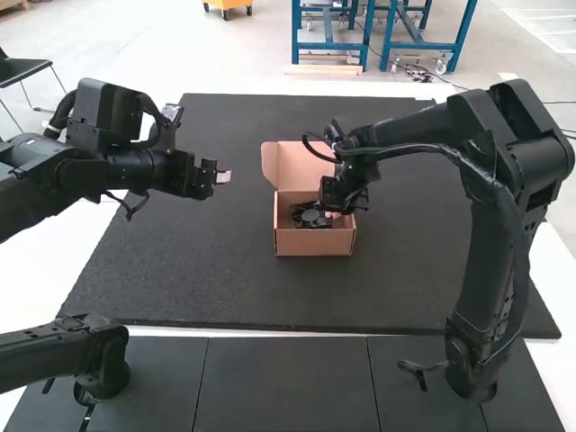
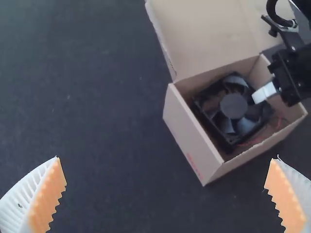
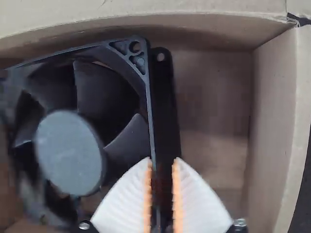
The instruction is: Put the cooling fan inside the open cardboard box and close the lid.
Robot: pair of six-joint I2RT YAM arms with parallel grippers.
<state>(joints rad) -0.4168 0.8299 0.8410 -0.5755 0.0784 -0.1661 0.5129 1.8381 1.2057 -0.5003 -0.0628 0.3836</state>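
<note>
The cooling fan (image 2: 233, 105) is black, the cardboard box (image 2: 187, 128) tan, the mat (image 2: 87, 97) charcoal.

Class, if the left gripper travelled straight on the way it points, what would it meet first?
The left gripper would probably meet the raised lid of the cardboard box first; height is unclear.

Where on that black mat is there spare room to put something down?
The mat lies bare in front of the cardboard box and to its left, under the left gripper. Inside the box it is crowded: the fan and the right gripper.
</note>
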